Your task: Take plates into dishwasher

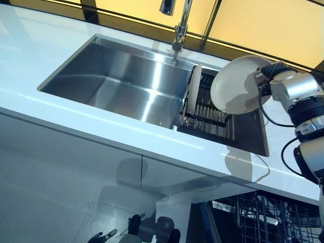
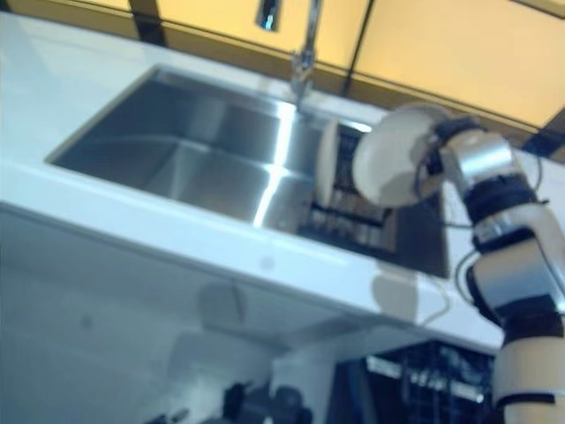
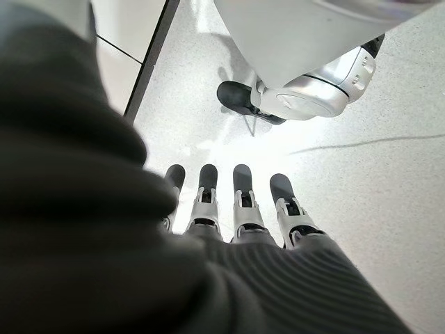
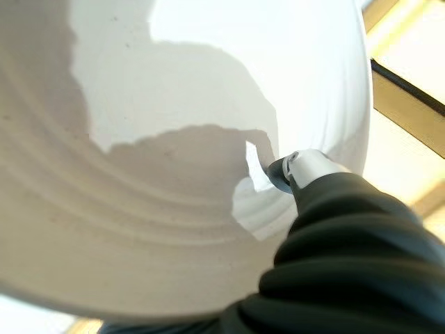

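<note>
My right hand (image 1: 268, 76) is shut on a white plate (image 1: 234, 85) and holds it in the air above the dark dish rack (image 1: 210, 119) at the sink's right end. The plate fills the right wrist view (image 4: 174, 139), with my thumb (image 4: 295, 170) pressed on its rim. A second white plate (image 1: 194, 88) stands on edge in the rack. The open dishwasher's wire rack (image 1: 263, 215) shows below the counter at the lower right. My left hand (image 3: 229, 202) hangs low over the floor, fingers straight and empty.
A steel sink (image 1: 121, 81) is set in the white counter (image 1: 30, 45), with a tap (image 1: 179, 30) behind it. White cabinet fronts (image 1: 66, 167) run below the counter.
</note>
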Robot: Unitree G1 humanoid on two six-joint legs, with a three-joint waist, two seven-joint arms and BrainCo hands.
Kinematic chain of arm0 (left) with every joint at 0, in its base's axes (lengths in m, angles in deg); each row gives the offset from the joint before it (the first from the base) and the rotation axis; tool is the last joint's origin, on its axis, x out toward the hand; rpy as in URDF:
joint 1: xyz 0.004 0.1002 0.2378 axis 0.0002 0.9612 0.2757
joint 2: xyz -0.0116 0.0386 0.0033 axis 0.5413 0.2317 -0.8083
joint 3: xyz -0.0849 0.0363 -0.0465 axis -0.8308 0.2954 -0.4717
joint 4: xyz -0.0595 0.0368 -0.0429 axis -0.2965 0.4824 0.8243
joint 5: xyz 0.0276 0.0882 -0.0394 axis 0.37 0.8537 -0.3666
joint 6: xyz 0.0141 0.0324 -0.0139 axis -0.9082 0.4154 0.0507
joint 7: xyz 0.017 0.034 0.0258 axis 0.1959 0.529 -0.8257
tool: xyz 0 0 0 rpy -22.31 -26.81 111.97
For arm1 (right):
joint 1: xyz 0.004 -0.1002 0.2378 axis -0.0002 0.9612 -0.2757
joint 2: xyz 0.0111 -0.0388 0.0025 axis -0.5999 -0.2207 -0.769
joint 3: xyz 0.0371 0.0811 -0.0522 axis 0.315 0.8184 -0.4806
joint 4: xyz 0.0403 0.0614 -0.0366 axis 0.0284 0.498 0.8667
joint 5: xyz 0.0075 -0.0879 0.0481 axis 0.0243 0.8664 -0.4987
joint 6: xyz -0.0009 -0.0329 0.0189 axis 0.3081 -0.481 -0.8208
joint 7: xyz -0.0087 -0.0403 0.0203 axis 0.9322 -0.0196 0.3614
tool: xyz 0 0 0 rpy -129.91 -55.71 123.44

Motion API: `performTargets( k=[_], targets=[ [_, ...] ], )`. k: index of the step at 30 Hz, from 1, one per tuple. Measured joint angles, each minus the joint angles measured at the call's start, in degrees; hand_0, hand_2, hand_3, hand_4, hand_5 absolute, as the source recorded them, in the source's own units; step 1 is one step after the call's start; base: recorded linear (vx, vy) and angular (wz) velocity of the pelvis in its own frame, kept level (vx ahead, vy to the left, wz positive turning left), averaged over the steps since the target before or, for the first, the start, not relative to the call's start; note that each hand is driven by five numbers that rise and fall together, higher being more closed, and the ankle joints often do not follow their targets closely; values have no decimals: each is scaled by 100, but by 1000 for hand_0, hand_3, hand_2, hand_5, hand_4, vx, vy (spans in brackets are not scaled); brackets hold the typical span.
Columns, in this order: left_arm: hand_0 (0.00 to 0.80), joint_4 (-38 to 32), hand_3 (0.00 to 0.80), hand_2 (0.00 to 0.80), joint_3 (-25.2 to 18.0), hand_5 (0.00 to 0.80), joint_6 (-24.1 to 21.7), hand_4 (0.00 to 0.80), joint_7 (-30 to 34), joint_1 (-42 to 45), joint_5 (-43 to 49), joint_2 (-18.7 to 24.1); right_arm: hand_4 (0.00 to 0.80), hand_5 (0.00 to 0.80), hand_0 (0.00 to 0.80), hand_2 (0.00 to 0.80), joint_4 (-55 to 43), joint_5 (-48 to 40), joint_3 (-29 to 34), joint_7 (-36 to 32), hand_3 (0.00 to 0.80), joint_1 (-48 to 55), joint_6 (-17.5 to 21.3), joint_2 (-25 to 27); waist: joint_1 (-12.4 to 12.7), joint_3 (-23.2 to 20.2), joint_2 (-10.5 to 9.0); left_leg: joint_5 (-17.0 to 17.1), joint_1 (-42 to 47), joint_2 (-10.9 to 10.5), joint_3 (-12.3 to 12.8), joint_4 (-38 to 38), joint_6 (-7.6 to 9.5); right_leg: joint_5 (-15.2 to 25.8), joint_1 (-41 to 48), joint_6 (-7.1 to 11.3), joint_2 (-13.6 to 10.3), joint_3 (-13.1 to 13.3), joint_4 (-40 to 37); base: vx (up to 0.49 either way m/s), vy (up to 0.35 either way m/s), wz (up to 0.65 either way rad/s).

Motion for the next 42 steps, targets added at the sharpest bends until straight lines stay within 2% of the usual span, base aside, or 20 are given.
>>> performTargets(
  k=[6, 10, 14, 18, 22, 26, 29, 30, 38, 39, 42],
  targets=[
    [0, -6, 0, 0, 0, 0, 8, 0, -7, 44, 33, 70, 800, 800, 800, 800, -228, 498, -345, -14, 800, -282, 94, 325, -144, -160, -165, -25, 106, 31, 131, -1, -13, -1, 62, 0, 16, 111, -6, 2, -20, -10],
    [0, -10, 0, 0, 1, 0, 76, 0, -7, 127, 226, 117, 800, 800, 800, 800, -553, 1033, -709, -98, 800, -334, 63, 523, -211, -543, -261, -82, 178, 62, 363, -2, -13, 11, 17, -1, 27, 339, -17, -4, -15, -26],
    [0, -43, 0, 0, 37, 0, 158, 0, -3, 157, 281, 117, 800, 800, 800, 800, -999, 1604, -861, -292, 800, -337, 63, 909, -339, -732, -230, -120, 277, 80, 591, -6, -1, 62, 9, -10, 40, 540, -14, 16, -9, -29],
    [0, -42, 0, 0, 148, 0, 327, 0, 13, 244, 486, 110, 800, 800, 800, 800, -1223, 1974, -893, -487, 800, -312, 63, 1205, -625, -881, -124, -167, 404, 99, 787, -12, 7, 83, 43, 3, 41, 737, -20, 26, -21, -26],
    [0, -45, 0, 0, 149, 0, 343, 0, 19, 237, 487, 110, 800, 800, 800, 800, -1332, 2103, -842, -532, 800, 38, 83, 1677, -711, -992, -47, -235, 487, 143, 961, -18, -10, 74, 26, 18, 76, 923, -24, 3, -44, -27],
    [0, -52, 0, 0, 147, 0, 401, 0, 73, 280, 493, 109, 800, 800, 800, 800, -1474, 2322, -442, -683, 800, 825, 116, 2108, -926, -1051, 31, -246, 466, 201, 1112, -29, -30, 103, -61, -13, 133, 1062, -25, -21, -66, -18],
    [0, -52, 0, 0, 147, 0, 440, 0, 131, 285, 664, 100, 800, 800, 800, 800, -1665, 2455, -130, -774, 800, 1412, 228, 2255, -966, -1053, 110, -251, 464, 222, 1214, -31, -37, 126, -117, -32, 162, 1154, -24, 0, -52, -21],
    [0, -51, 0, 0, 145, 0, 442, 0, 144, 291, 718, 95, 800, 800, 800, 800, -1710, 2479, -26, -829, 800, 1624, 267, 2268, -1093, -1053, 169, -256, 467, 228, 1242, -30, -43, 129, -127, -34, 173, 1189, -24, 9, -53, -13],
    [0, -123, 0, 0, 140, 0, 439, 0, 193, 200, 727, 26, 800, 800, 800, 800, -2281, 2679, 1202, -1015, 800, 3147, 887, 2384, -1478, -899, 473, -290, 463, 279, 1487, -38, -76, 155, -246, -36, 232, 1432, -25, -27, -72, -16],
    [0, -166, 0, 0, 137, 0, 439, 0, 195, 187, 727, -18, 800, 800, 800, 800, -2412, 2682, 1506, -1019, 800, 3466, 976, 2423, -1513, -857, 538, -301, 449, 283, 1546, -38, -74, 162, -285, -31, 233, 1460, -25, -50, -73, -20],
    [0, -197, 0, 0, 137, 0, 439, 0, 215, 137, 727, -102, 800, 800, 800, 800, -2660, 2978, 1872, -1031, 800, 3932, 1149, 2482, -1645, -745, 708, -339, 414, 284, 1626, -37, -49, 181, -361, -28, 236, 1530, -26, -46, -100, -18]
  ],
)
